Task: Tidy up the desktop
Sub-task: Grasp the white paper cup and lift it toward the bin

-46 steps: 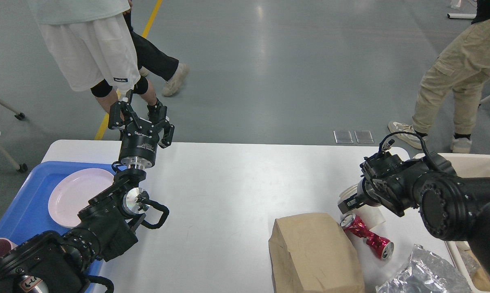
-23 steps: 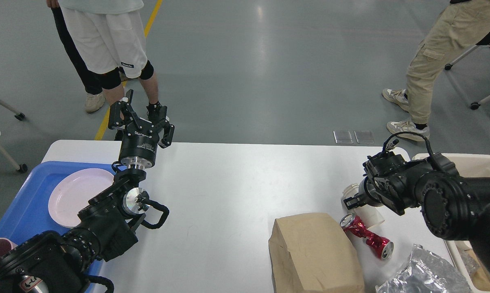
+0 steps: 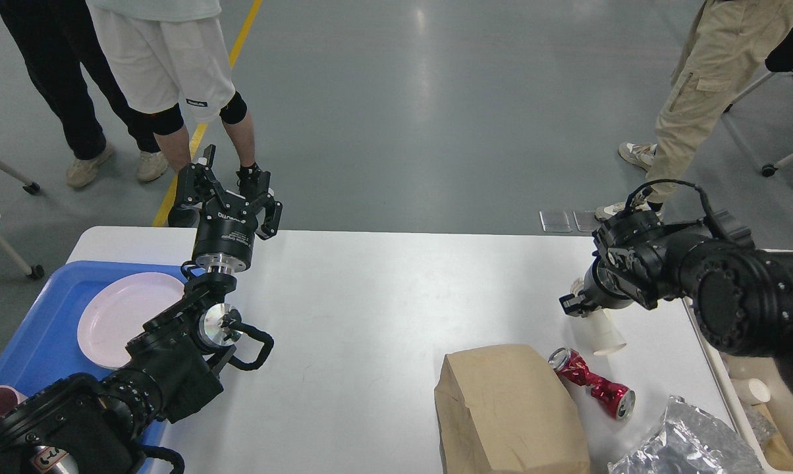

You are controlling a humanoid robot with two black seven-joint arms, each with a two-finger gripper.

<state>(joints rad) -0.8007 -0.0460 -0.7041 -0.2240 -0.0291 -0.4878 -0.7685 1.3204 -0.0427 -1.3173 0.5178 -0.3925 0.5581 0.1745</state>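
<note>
Cup lifted off the surface [image 3: 383, 309] by your right arm

Your right gripper [image 3: 575, 304] has risen since a second ago, and its jaws pinch a white cup [image 3: 601, 328], now tilted clear of the can [image 3: 591, 384] and bag [image 3: 510, 411] — likely headed for the bin [image 3: 759, 395] at the right edge. Your left gripper [image 3: 228, 181] hasn't moved: it hangs over the far left edge, beside the tray [image 3: 37, 329], jaws spread and empty. The can, bag and foil [image 3: 686, 444] lie near the front right — tidying is far from done.
</note>
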